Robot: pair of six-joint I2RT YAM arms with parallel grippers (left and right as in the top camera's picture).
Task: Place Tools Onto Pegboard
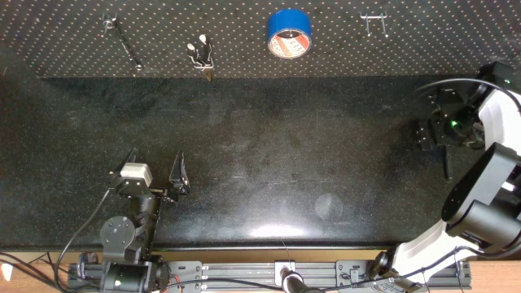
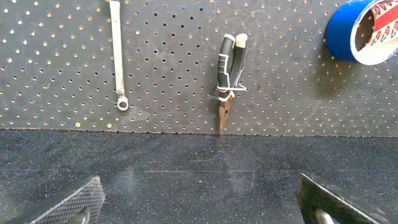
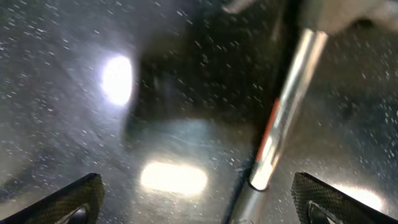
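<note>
From above, the pegboard [image 1: 244, 37] runs along the far edge of the table [image 1: 269, 163] and carries 4 things: a wrench [image 1: 124, 42] toward its left end, pliers [image 1: 200, 54] beside that, a blue tape [image 1: 289, 34] near its middle, and a bare hook [image 1: 374, 23] toward its right end. The left gripper [image 1: 156, 160] sits well away from the pegboard, facing its left part, with its 2 fingers spread. The right gripper [image 1: 440, 134] is low over the table, a short way off the pegboard's right end. In the left wrist view, the wrench [image 2: 117, 56] hangs straight down the pegboard [image 2: 174, 93], the pliers [image 2: 229, 74] hang nose down with the tip at the pegboard's lower edge, and the tape [image 2: 360, 31] sits higher up the board; the left gripper [image 2: 199, 190] is wide open and holds nothing. In the right wrist view, a tool [image 3: 283, 112] with a shiny metal shaft lies on the table [image 3: 93, 124], off the pegboard, in the gap of the right gripper [image 3: 199, 190], whose fingers stand apart and clear of it.
</note>
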